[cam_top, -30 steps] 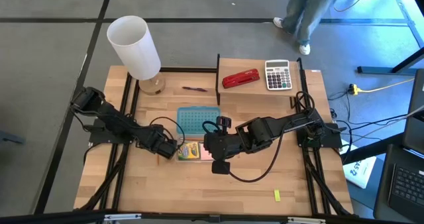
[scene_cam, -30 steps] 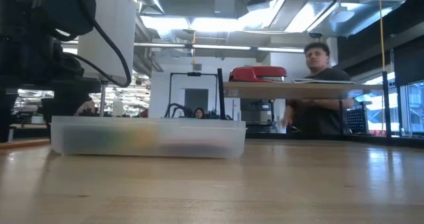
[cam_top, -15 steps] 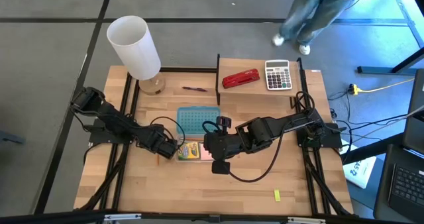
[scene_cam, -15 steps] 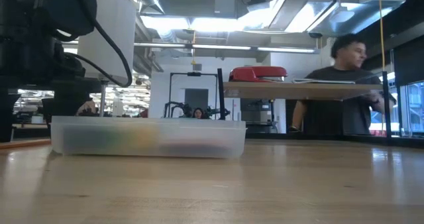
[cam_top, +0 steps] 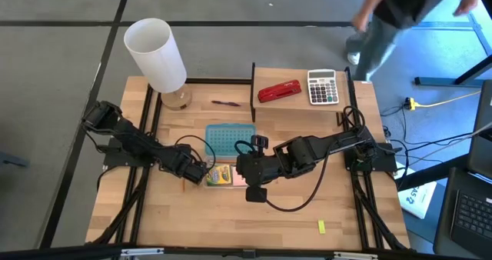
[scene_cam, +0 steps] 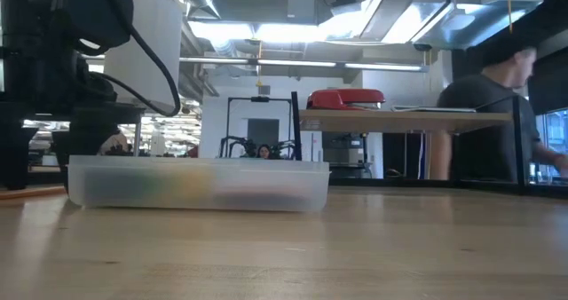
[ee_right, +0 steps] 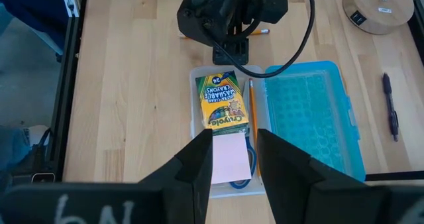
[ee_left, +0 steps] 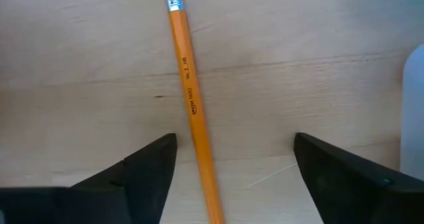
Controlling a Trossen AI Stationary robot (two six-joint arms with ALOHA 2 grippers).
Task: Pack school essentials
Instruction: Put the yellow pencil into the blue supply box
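Observation:
An orange pencil (ee_left: 193, 111) lies flat on the wooden table, just left of the clear box (cam_top: 223, 175). My left gripper (ee_left: 232, 151) points straight down over it and is open, one finger on each side of the pencil, touching nothing. The box holds a green-yellow crayon box (ee_right: 224, 101), a pink sticky-note pad (ee_right: 229, 159), another pencil (ee_right: 252, 114) and a blue scissors handle (ee_right: 244, 179). My right gripper (ee_right: 233, 136) hangs open above the box's near end, with nothing between its fingers. A dark-blue pen (cam_top: 225, 103) and a small yellow block (cam_top: 322, 227) lie on the table.
The box's blue lid (cam_top: 231, 139) lies beside the box on its far side. A white lamp (cam_top: 157, 54) stands at the far left. A raised shelf (cam_top: 300, 106) at the far right carries a red stapler (cam_top: 279, 91) and a grey calculator (cam_top: 322, 87). A person (cam_top: 400, 14) walks beyond the far edge.
Both arms have kept their places. The person beyond the table's far edge has walked toward the right.

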